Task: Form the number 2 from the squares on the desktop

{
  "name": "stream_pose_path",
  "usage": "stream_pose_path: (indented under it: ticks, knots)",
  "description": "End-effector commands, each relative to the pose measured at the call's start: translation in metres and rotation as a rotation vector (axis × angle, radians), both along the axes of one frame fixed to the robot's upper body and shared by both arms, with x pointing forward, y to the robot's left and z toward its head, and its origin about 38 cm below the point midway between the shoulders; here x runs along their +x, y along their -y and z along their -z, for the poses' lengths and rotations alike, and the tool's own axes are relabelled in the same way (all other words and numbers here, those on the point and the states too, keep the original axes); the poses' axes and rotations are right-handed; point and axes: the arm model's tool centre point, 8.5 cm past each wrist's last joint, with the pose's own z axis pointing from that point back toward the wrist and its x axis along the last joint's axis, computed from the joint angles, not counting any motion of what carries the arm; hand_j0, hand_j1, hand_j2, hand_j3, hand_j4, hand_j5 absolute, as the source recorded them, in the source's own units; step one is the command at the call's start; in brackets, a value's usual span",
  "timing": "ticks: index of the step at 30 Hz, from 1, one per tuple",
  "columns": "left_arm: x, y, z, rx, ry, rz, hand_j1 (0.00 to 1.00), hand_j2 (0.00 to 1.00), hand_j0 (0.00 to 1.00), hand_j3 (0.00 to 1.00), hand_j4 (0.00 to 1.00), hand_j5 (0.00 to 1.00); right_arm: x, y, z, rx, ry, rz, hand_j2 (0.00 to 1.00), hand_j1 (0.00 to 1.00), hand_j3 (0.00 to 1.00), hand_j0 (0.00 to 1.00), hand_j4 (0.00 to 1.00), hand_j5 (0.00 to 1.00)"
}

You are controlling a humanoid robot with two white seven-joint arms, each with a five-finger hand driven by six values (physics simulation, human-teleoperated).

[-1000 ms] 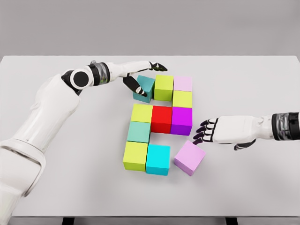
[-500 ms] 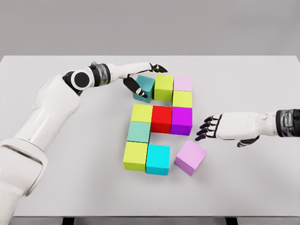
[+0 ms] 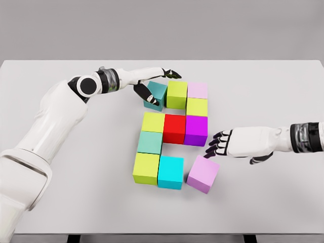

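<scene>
Coloured cubes lie on the white table (image 3: 61, 202) in the head view. A teal cube (image 3: 156, 94), tilted, sits at the top left beside a lime cube (image 3: 177, 93) and a pale pink cube (image 3: 197, 90). Below come a yellow cube (image 3: 197, 107), then a row of lime (image 3: 153, 122), red (image 3: 174, 128) and magenta (image 3: 196, 129). A sea-green cube (image 3: 150, 142), a lime cube (image 3: 146, 168) and a cyan cube (image 3: 170, 172) follow. A lilac cube (image 3: 203, 174) lies askew at the bottom right. My left hand (image 3: 152, 85) is open, fingers around the teal cube. My right hand (image 3: 216, 145) is open, its fingertips just above the lilac cube.
The table's front edge runs along the bottom of the view. Bare tabletop lies left of the cubes under my left arm and right of them around my right forearm (image 3: 304, 136).
My right hand pulled back to the right, then came in again and lower; the lilac cube has shifted down and left, nearer the cyan cube. The left arm has not moved.
</scene>
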Motion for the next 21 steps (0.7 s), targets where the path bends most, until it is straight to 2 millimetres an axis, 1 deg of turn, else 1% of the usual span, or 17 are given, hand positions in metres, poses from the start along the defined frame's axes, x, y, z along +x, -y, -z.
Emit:
stream_pose_path:
  ticks: [1, 6, 16, 17, 19, 21]
  knots:
    - [0.000, -0.001, 0.002, -0.007, -0.007, -0.004, 0.92, 0.92, 0.92, 0.92, 0.92, 0.92, 0.000, 0.001, -0.001, 0.003, -0.003, 0.004, 1.00, 1.00, 1.00, 1.00, 1.00, 1.00]
    - [0.004, -0.003, -0.004, -0.006, 0.001, -0.009, 0.92, 0.92, 0.92, 0.92, 0.92, 0.92, 0.000, 0.003, -0.001, 0.001, -0.002, 0.009, 1.00, 1.00, 1.00, 1.00, 1.00, 1.00]
    - [0.005, -0.004, -0.003, -0.005, -0.004, -0.011, 0.92, 0.92, 0.92, 0.92, 0.92, 0.92, 0.000, 0.000, -0.001, 0.005, -0.004, 0.004, 1.00, 1.00, 1.00, 1.00, 1.00, 1.00]
    - [0.005, -0.004, -0.003, -0.005, -0.004, -0.011, 0.92, 0.92, 0.92, 0.92, 0.92, 0.92, 0.001, 0.001, -0.002, 0.004, 0.001, 0.004, 1.00, 1.00, 1.00, 1.00, 1.00, 1.00]
    - [0.006, -0.004, -0.003, -0.007, -0.003, -0.004, 0.92, 0.92, 0.92, 0.92, 0.92, 0.92, 0.006, 0.004, -0.013, 0.012, 0.017, 0.016, 1.00, 1.00, 1.00, 1.00, 1.00, 1.00]
    - [0.007, -0.004, -0.003, -0.008, -0.005, -0.004, 0.92, 0.92, 0.92, 0.92, 0.92, 0.92, 0.006, 0.017, -0.020, 0.009, 0.009, 0.043, 1.00, 1.00, 1.00, 1.00, 1.00, 1.00]
